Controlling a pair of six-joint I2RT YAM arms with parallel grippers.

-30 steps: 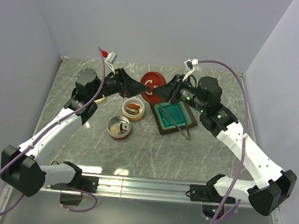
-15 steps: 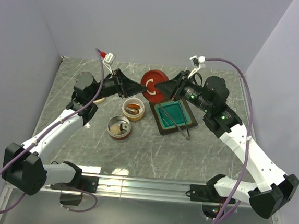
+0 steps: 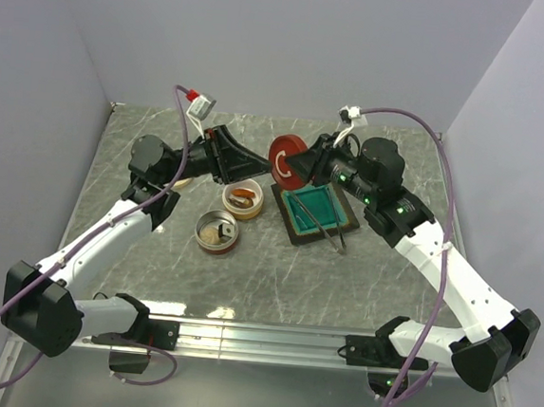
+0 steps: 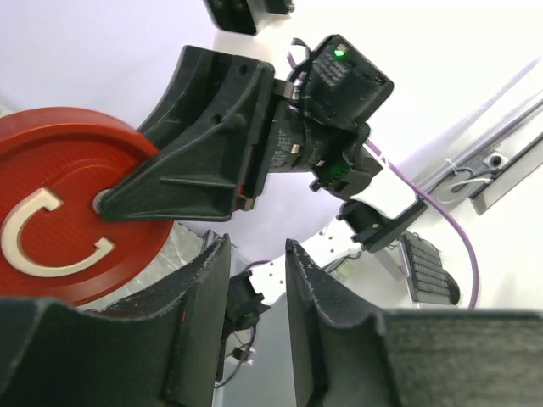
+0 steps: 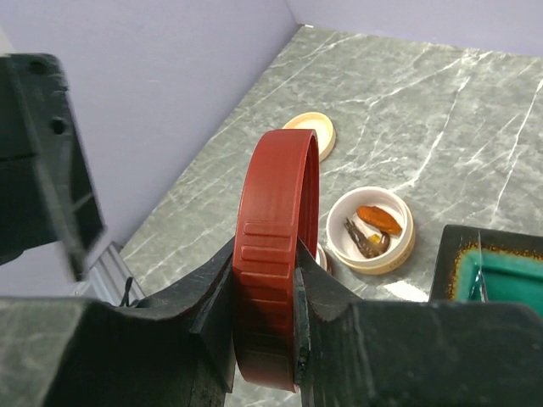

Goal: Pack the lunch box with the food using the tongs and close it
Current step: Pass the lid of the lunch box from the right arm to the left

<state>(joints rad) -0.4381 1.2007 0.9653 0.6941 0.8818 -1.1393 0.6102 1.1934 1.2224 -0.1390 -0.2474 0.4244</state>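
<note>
The right hand (image 5: pixel 267 275) is clamped on a round red plastic lid (image 5: pixel 276 195) with a white C on its face. It holds the lid upright on edge above the far middle of the table, just beyond the tray. The left hand (image 4: pixel 254 280) faces that lid from close by, its fingers a little apart with nothing between them.

The slim dark grey metal tongs (image 3: pixel 325 229) lie untouched across the square teal tray with a dark rim (image 3: pixel 283 214). Their long axis runs diagonally from the tray's far-left part to its near-right corner, where 1 end pokes past the rim.

Left of the tray, a cream round bowl (image 5: pixel 373 264) holds 2 pieces: an orange-red oblong (image 5: pixel 379 220) and a dark brown lump (image 5: pixel 361 240). Nearer the arms, a red-walled round tub (image 3: pixel 216 248) with a shiny inside holds something pale. A flat cream round lid (image 5: pixel 310 131) lies on the grey marbled table (image 3: pixel 341 286).
</note>
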